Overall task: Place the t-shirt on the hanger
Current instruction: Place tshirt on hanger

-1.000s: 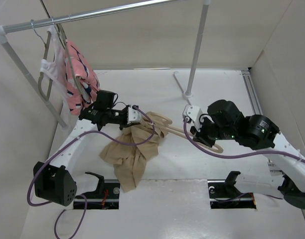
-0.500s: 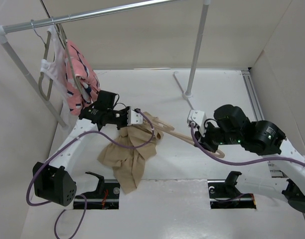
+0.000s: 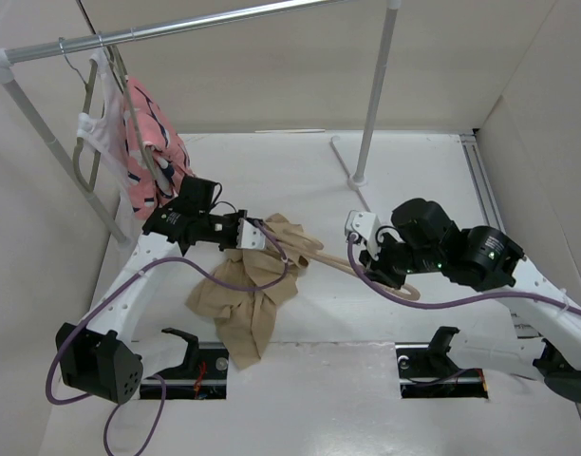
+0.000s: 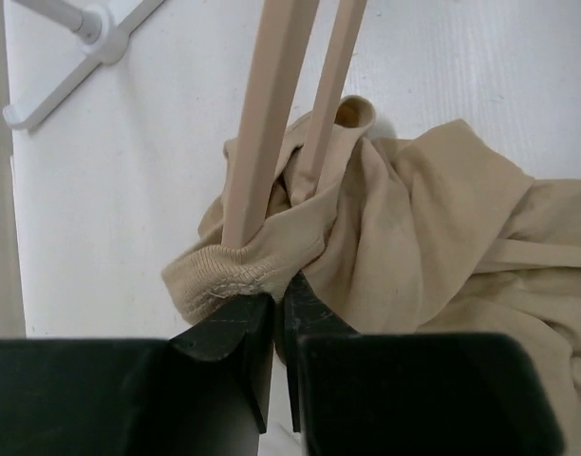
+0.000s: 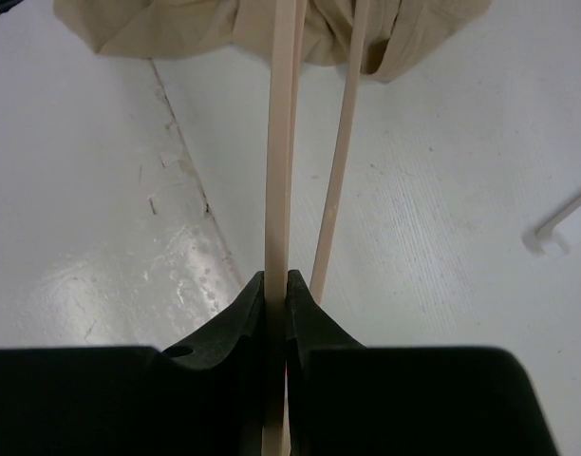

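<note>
Step in hand: threading the hanger [image 3: 330,259] into the neck of the t-shirt [image 3: 245,294], which lies heaped at the hanger's left end. The left gripper [image 4: 276,306] is pinched on the ribbed collar [image 4: 219,280] and the right gripper [image 5: 276,285] is clamped on the hanger's right-end bar; next, the hanger should likely be driven deeper with the collar held. Only the left wrist view shows both bars entering the collar, a detail hidden from above.

t-shirt [image 3: 245,299]: plain tan, short-sleeved, crumpled in a loose heap on the white desk [image 3: 300,180]; ribbed collar bunched at its far end. hanger [image 3: 330,258]: slim pale peach plastic, roughly level, one end pushed into the bunched collar.
</note>
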